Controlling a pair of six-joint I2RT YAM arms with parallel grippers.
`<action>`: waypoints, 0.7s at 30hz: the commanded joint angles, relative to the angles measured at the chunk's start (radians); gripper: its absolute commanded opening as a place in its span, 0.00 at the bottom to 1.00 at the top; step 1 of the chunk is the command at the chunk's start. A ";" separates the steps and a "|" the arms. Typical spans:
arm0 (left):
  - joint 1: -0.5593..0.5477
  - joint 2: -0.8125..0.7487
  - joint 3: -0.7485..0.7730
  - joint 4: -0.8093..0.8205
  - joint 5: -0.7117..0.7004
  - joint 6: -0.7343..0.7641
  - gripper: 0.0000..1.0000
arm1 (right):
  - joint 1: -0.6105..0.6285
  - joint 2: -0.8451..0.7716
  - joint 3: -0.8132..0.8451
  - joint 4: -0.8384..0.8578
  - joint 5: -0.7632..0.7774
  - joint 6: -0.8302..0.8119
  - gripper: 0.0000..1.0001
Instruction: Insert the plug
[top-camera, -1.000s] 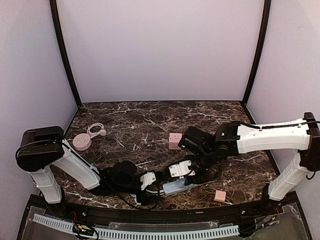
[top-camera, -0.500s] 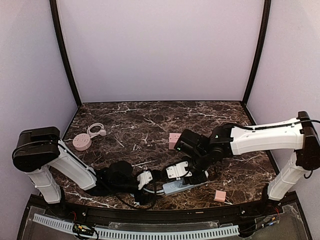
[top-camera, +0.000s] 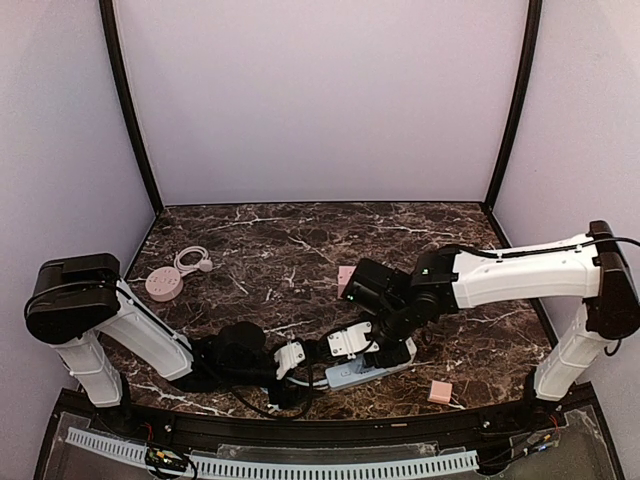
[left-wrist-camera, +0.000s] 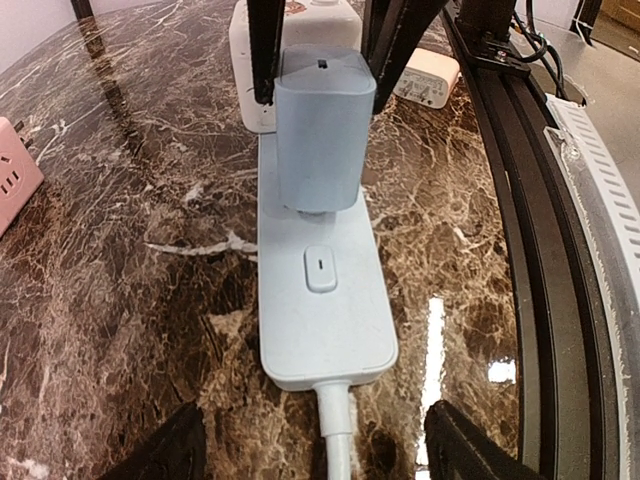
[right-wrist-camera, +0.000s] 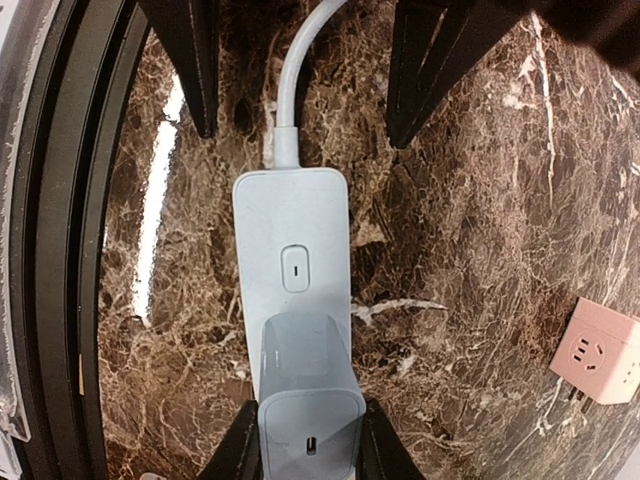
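A pale blue power strip (top-camera: 356, 374) lies near the front edge, its cable running left. My right gripper (top-camera: 372, 350) is shut on a pale blue plug block (right-wrist-camera: 309, 425) and holds it upright over the strip's middle. In the left wrist view the plug (left-wrist-camera: 323, 130) stands with its base at the strip's top face (left-wrist-camera: 320, 320); I cannot tell whether the prongs are seated. My left gripper (left-wrist-camera: 320, 452) is open, its fingertips (left-wrist-camera: 178, 446) on either side of the strip's cable end, not touching it. The strip's button (right-wrist-camera: 295, 270) lies between plug and cable.
A pink cube socket (top-camera: 348, 281) sits behind the right gripper, also in the right wrist view (right-wrist-camera: 598, 351). A small pink block (top-camera: 440, 391) lies front right. A pink round socket with cable (top-camera: 164, 284) is far left. The black front rail (left-wrist-camera: 520, 200) runs beside the strip.
My right arm has shifted slightly left and down with the plug over the strip. My left arm drew back a little a second ago and has since held still.
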 joint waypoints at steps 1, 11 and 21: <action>-0.005 -0.024 -0.010 -0.006 0.003 -0.004 0.74 | 0.028 0.025 0.050 -0.060 0.009 0.023 0.00; -0.005 -0.024 -0.012 -0.009 0.001 -0.004 0.72 | 0.034 0.007 0.078 -0.083 0.030 0.040 0.00; -0.005 -0.018 -0.011 -0.005 0.005 -0.006 0.72 | 0.034 0.013 0.034 -0.078 0.070 0.039 0.00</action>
